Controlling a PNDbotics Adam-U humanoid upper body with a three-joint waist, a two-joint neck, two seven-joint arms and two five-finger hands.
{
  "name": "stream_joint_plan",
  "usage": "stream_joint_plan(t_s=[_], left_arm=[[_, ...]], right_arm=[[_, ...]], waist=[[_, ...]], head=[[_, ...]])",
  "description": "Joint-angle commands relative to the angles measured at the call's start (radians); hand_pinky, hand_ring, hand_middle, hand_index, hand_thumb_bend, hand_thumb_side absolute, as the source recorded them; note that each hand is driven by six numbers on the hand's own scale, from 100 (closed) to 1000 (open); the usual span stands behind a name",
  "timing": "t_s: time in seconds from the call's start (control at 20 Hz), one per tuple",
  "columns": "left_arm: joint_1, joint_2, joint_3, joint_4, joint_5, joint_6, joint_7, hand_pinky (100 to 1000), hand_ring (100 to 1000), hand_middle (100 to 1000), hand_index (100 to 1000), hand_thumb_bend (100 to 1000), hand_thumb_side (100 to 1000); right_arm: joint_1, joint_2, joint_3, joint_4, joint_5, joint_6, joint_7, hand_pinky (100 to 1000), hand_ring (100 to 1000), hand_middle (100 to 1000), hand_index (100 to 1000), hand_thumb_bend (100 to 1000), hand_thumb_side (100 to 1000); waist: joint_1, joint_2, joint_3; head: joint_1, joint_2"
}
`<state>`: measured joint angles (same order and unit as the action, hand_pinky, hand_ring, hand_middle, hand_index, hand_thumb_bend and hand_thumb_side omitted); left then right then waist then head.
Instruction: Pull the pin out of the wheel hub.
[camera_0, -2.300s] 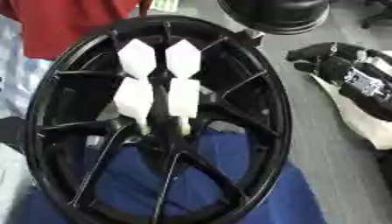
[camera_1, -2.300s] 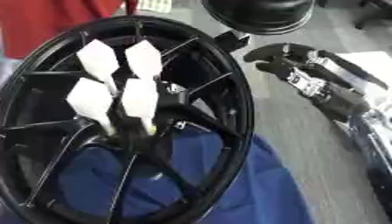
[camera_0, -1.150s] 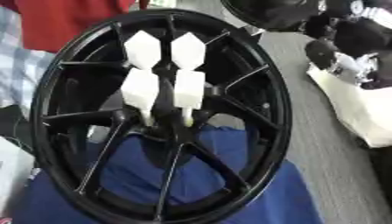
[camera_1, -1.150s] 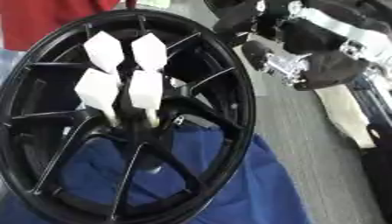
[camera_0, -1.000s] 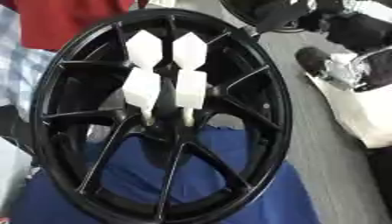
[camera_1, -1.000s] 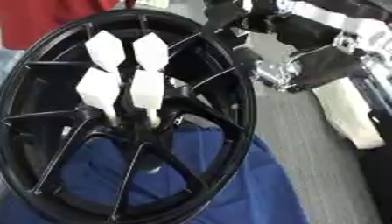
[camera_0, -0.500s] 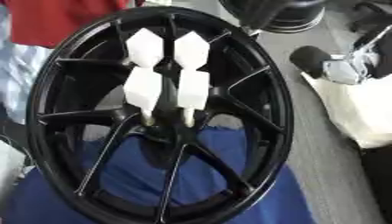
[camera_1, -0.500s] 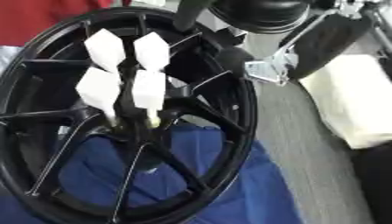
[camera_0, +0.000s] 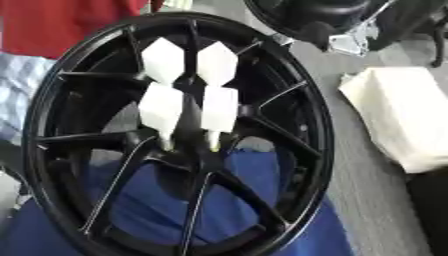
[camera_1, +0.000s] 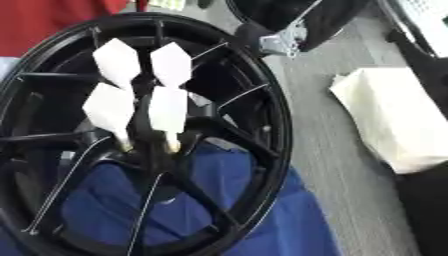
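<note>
The wheel (camera_0: 175, 135) lies on a blue cloth (camera_0: 157, 200), with four white pins standing in the hub (camera_0: 188, 150) at its centre. The nearer two pins (camera_0: 219, 112) point their long axes up and away from the hub. Up at the right, a black and silver robot hand (camera_0: 350, 37) shows just past the rim; whether its fingers are open cannot be told. The pins lie down and left of it, so the right arm looks nearer. A white cloth (camera_0: 402, 115) lies at far right.

The right hand (camera_0: 337, 35) shows at the upper right – black and silver. Below and left of it: the black wheel hub (camera_0: 179, 135), white pins (camera_0: 185, 92) at its centre.
</note>
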<state>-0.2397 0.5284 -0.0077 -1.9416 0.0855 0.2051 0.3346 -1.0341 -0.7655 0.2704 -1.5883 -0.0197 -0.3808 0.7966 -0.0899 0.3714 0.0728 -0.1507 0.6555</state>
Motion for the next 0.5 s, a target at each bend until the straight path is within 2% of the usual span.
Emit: stream_joint_plan(t_s=[0.05, 0.25, 0.5], left_arm=[[-0.012, 0.032, 0.008, -0.024, -0.003, 0.000, 0.000, 630, 631, 610, 725, 100, 620], [-0.014, 0.030, 0.010, -0.026, -0.002, -0.001, 0.003, 630, 630, 608, 724, 100, 619], [-0.021, 0.026, 0.007, -0.029, -0.001, -0.001, 0.001, 630, 631, 609, 725, 100, 620]], right_arm=[[-0.034, 0.009, -0.009, 0.080, 0.055, -0.061, 0.015, 921, 1000, 790, 832, 100, 302], [-0.052, 0.039, 0.004, 0.159, 0.126, -0.129, 0.013, 930, 1000, 812, 859, 100, 347], [-0.065, 0.074, 0.017, 0.223, 0.186, -0.199, 0.017, 948, 1000, 843, 890, 100, 375]], waist=[[0.003, -0.013, 0.006], [0.003, -0.007, 0.016], [0.005, 0.002, 0.026]], head=[[-0.020, -0.021], [-0.063, -0.034], [-0.072, -0.032]])
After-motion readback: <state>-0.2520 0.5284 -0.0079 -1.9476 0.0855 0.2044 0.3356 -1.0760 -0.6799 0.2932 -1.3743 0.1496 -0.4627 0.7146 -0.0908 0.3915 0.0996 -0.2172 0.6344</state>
